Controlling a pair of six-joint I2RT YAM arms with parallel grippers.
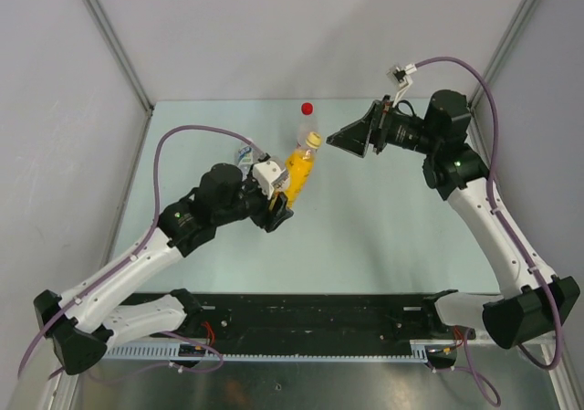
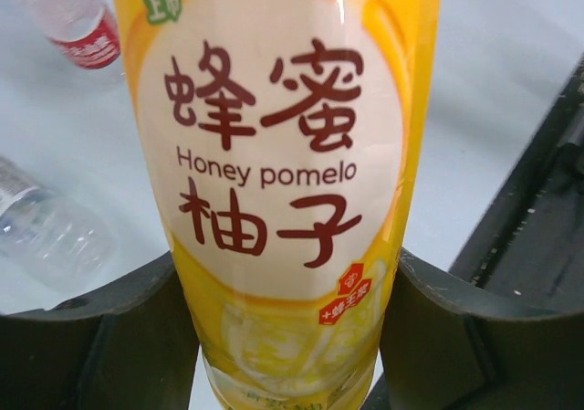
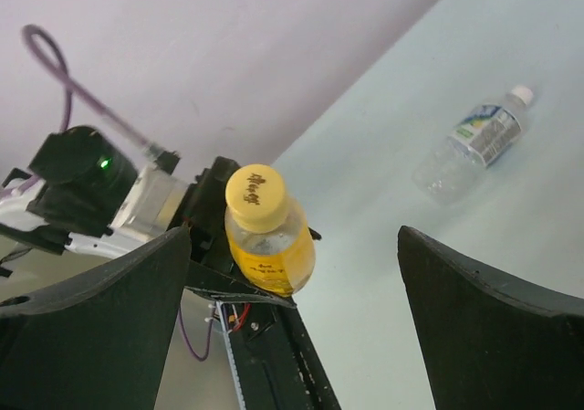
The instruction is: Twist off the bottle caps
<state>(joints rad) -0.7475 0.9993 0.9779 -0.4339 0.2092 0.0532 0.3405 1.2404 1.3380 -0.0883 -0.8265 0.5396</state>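
Your left jaws clamp the yellow bottle, tilted over the desk centre, yellow cap on, pointing to 1 o'clock. Your right jaws gape wide just beyond the cap, apart from it.

yellow bottle: glossy plastic w/ smooth label; yellow cap matt plastic; fingers matt black.

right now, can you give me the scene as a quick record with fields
left gripper: shut on yellow bottle
right gripper: open, facing yellow cap, not touching it
yellow cap: screwed on yellow bottle
red cap: on red-label bottle, beyond the yellow bottle
white cap: on blue-label bottle, lying on table
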